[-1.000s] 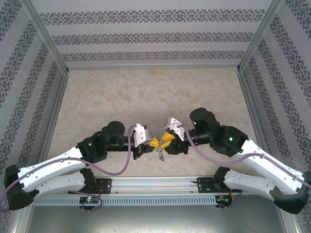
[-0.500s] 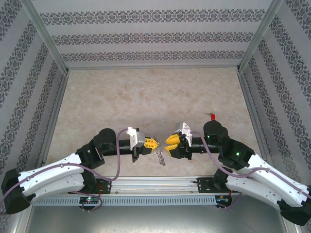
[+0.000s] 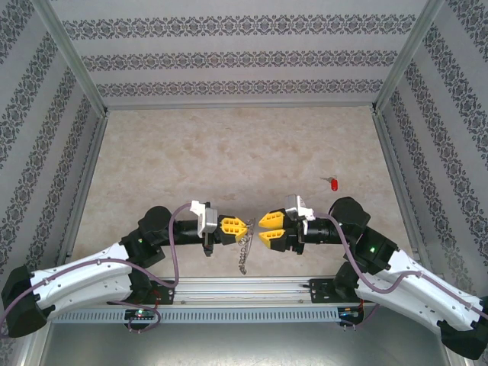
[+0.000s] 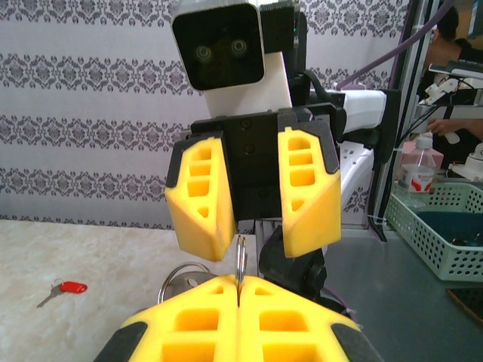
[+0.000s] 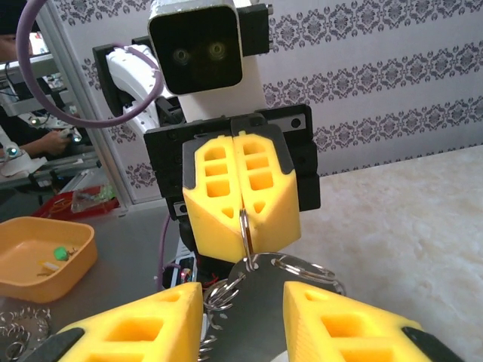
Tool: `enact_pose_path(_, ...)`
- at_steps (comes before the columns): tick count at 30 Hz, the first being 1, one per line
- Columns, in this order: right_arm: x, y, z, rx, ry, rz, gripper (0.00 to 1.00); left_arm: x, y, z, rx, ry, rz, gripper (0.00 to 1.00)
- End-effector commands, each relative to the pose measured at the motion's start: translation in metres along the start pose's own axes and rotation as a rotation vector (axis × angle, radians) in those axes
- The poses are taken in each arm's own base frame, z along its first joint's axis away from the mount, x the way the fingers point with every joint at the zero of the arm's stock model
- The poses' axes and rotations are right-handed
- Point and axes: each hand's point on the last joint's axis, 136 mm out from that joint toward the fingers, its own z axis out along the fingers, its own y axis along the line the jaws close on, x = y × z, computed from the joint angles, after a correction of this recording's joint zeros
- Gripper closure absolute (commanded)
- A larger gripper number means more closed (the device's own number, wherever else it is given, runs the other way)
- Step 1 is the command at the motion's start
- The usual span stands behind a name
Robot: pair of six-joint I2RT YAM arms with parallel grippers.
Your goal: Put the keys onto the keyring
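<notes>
Looking from the top camera, I see my left gripper [image 3: 242,226] shut tight on the keyring [image 3: 244,245], which hangs between both grippers over the front of the table [image 3: 229,152]. My right gripper [image 3: 262,229] is just beside it, fingers apart, holding nothing. A red key [image 3: 333,183] lies well apart. My left wrist camera shows the ring poking up from closed fingers. My right wrist camera shows little rings dangling under it.

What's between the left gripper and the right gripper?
The keyring, pinched in the shut left gripper, chain dangling; right gripper open. Seen in the top view.
</notes>
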Motion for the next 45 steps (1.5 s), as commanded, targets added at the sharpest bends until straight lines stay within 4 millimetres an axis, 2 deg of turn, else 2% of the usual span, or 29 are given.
enact_pose_path(1, -0.008, 0.006, 0.002, -0.048, -0.038, -0.023, 0.66, -0.020, -0.008, 0.000, 0.042, -0.091, 0.015, 1.00)
enact_pose_path(7, -0.011, 0.007, 0.004, -0.064, -0.056, -0.037, 0.67, -0.018, -0.007, 0.003, 0.046, -0.089, 0.004, 1.00)
enact_pose_path(15, -0.008, 0.004, 0.009, -0.066, -0.050, -0.032, 0.77, -0.015, -0.005, 0.007, 0.049, -0.085, -0.005, 1.00)
enact_pose_path(23, -0.004, -0.003, 0.010, -0.032, -0.024, -0.035, 1.00, -0.013, -0.004, 0.007, 0.045, -0.069, -0.009, 1.00)
enact_pose_path(27, -0.001, -0.016, 0.008, 0.061, 0.040, -0.005, 1.00, -0.001, -0.001, 0.005, 0.012, 0.065, 0.006, 0.99)
enact_pose_path(30, 0.009, -0.030, 0.007, 0.140, 0.156, 0.027, 1.00, 0.009, 0.005, -0.003, -0.042, 0.201, 0.026, 0.90)
enact_pose_path(33, 0.015, -0.039, 0.006, 0.195, 0.267, 0.064, 1.00, 0.016, 0.010, -0.013, -0.089, 0.313, 0.034, 0.88)
enact_pose_path(38, 0.012, -0.035, 0.003, 0.198, 0.374, 0.083, 1.00, 0.021, 0.010, -0.021, -0.109, 0.389, 0.026, 0.78)
enact_pose_path(45, 0.013, -0.029, 0.008, 0.168, 0.434, 0.067, 1.00, 0.019, 0.011, -0.014, -0.090, 0.376, 0.031, 0.70)
